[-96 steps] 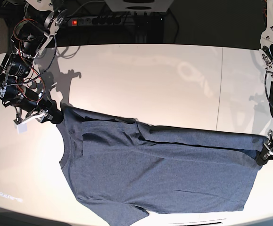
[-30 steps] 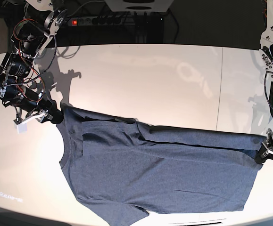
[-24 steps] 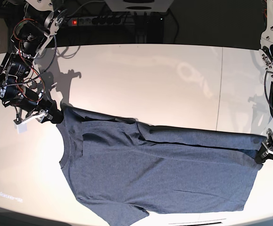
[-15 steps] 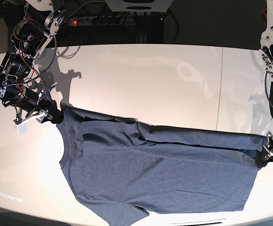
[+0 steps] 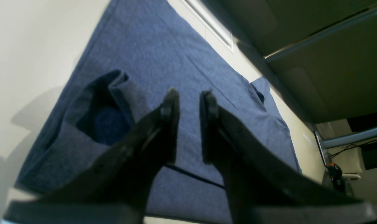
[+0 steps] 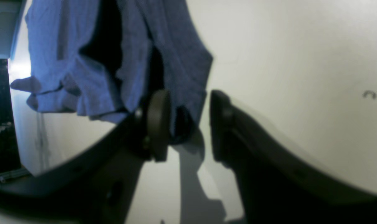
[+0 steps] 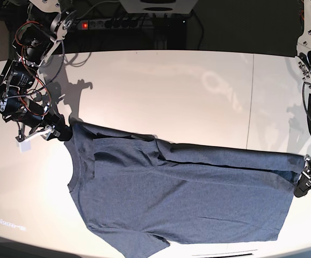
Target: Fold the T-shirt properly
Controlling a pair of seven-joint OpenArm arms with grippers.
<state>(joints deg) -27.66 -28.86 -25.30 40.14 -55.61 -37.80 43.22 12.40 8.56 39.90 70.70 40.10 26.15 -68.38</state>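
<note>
On the white table (image 7: pixel 171 91), seen from the base view, the T-shirt (image 7: pixel 182 199) lies spread across the near half, collar toward the left edge, its far edge folded over in a long band. The right gripper (image 7: pixel 64 131) sits at the shirt's upper left corner; the left gripper (image 7: pixel 304 186) sits at the right edge of the cloth.

From the left wrist view, the left gripper (image 5: pixel 188 124) hovers over the blue fabric (image 5: pixel 182 62) with its jaws slightly apart and nothing between them; a raised fold of cloth stands just beside one finger.

From the right wrist view, the right gripper (image 6: pixel 188 124) has its jaws spread, with a bunched corner of the T-shirt (image 6: pixel 82 62) lying on the table below them.
</note>
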